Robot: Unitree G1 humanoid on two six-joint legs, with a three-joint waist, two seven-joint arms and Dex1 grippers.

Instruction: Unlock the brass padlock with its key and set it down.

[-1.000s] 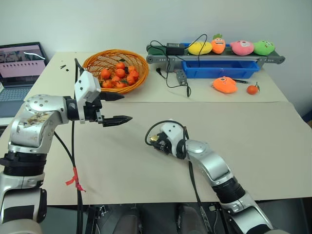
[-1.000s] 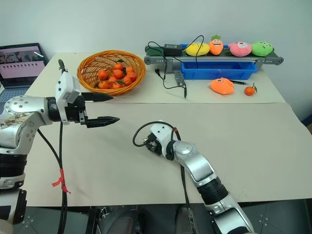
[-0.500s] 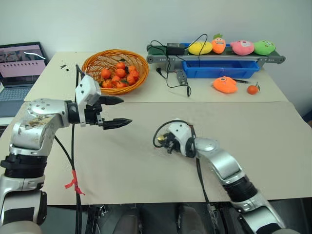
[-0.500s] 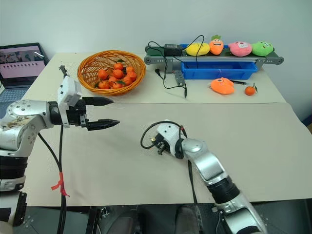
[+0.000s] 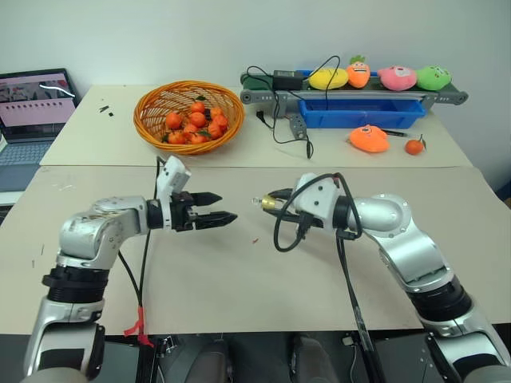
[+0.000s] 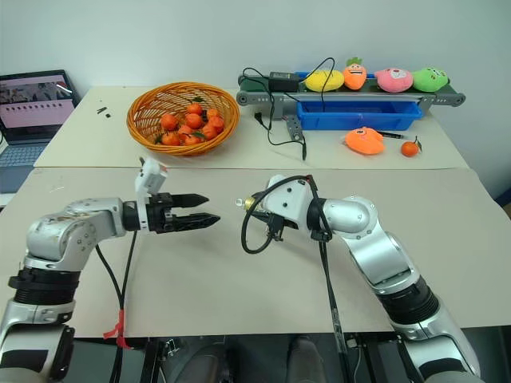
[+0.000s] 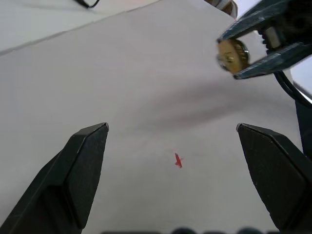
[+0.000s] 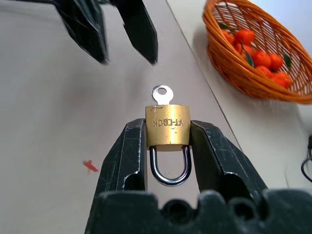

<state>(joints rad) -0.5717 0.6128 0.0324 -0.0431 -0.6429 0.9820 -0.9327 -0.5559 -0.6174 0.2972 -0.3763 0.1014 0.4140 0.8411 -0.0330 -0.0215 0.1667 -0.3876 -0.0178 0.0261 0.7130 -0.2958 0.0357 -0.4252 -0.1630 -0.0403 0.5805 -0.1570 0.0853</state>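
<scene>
The brass padlock point(image 8: 167, 131) is pinched by its body between the fingers of my right gripper point(image 8: 168, 127), held above the table with its silvery shackle toward the wrist. The key point(image 8: 162, 94) sits in the lock, its round head sticking out past the fingertips. My left gripper point(image 5: 226, 206) is open and empty, pointing at the padlock point(image 5: 263, 203) from a short gap away, at about the same height. In the left wrist view the padlock point(image 7: 232, 52) shows beyond the open left fingers point(image 7: 85, 161), off to one side of their gap.
A woven basket point(image 5: 192, 147) of oranges stands at the back left, a laptop point(image 5: 32, 112) at the far left. A conveyor point(image 5: 351, 94) with plush toys, a blue bin point(image 5: 359, 113) and black cables point(image 5: 283, 120) line the back. A red speck point(image 5: 254, 240) lies below the grippers.
My right gripper lifted the padlock off the table and turned it toward the left gripper. My left gripper came down and to the right, rolling, and now faces the padlock.
</scene>
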